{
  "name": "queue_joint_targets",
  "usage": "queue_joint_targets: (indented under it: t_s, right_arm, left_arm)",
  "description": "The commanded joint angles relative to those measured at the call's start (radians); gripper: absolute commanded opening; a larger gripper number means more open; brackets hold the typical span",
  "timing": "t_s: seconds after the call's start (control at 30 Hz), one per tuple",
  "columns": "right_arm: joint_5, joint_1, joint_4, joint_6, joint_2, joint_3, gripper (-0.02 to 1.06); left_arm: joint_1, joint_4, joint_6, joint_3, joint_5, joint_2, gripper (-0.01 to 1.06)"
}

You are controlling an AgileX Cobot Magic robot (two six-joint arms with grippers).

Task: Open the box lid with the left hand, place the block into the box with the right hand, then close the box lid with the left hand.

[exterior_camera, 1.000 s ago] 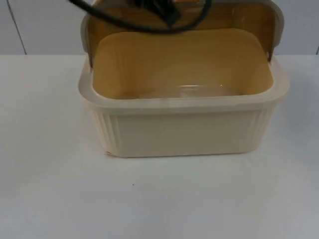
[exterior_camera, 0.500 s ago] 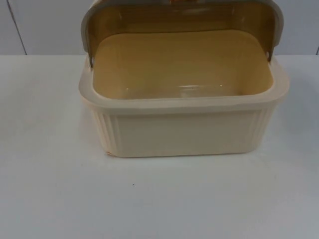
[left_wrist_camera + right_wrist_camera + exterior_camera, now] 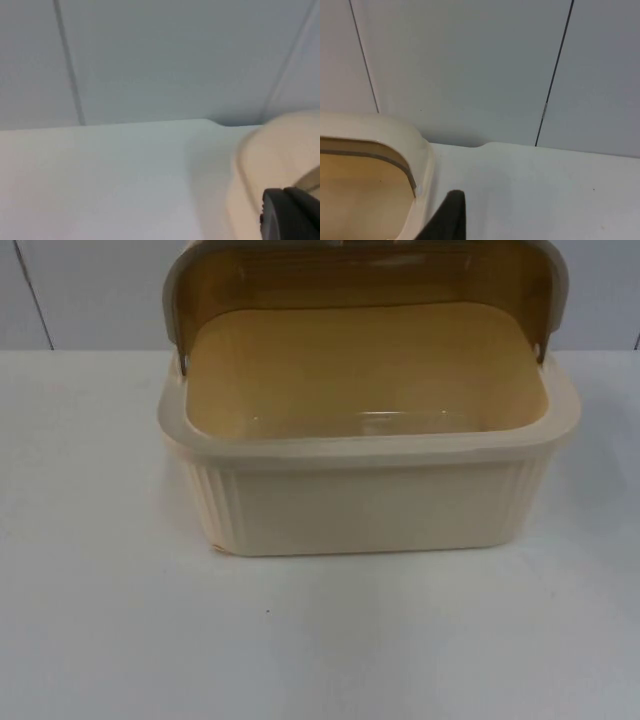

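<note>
A cream ribbed box [image 3: 370, 505] stands in the middle of the table with its amber inside bare. Its lid [image 3: 360, 275], amber with a grey-cream frame, is swung up and back against the far side. My left gripper [image 3: 292, 215] hangs above the table just beside a rounded cream corner of the box [image 3: 265, 165]. My right gripper [image 3: 449, 220] is close to another corner of the box [image 3: 420, 160], where the amber inside shows under a grey band.
The white table [image 3: 320, 640] stretches wide in front of the box and to both sides. Behind the box rises the grey partition wall [image 3: 90, 290] with vertical seams.
A black part of an arm that hung over the lid a second ago has drawn back out of the top view. The box and its raised lid have not moved.
</note>
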Motion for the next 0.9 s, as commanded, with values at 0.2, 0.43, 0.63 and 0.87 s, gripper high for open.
queue_joint_targets:
  t_s: [0.2,0.43,0.63,0.87]
  right_arm:
    - [-0.011,0.000,0.005,-0.006,-0.003,-0.005,1.05]
    - [-0.005,0.000,0.005,-0.006,-0.003,-0.005,1.05]
    - [-0.005,0.000,0.009,-0.006,-0.003,-0.005,1.05]
    - [0.001,0.000,0.008,-0.006,-0.003,-0.005,1.05]
  left_arm:
    - [0.035,-0.177,0.172,0.051,-0.044,-0.004,0.01]
    - [0.035,-0.169,0.121,0.051,-0.049,-0.004,0.74]
    - [0.035,-0.137,-0.002,0.051,-0.070,-0.004,1.04]
    - [0.035,-0.139,0.001,0.051,-0.077,-0.004,1.04]
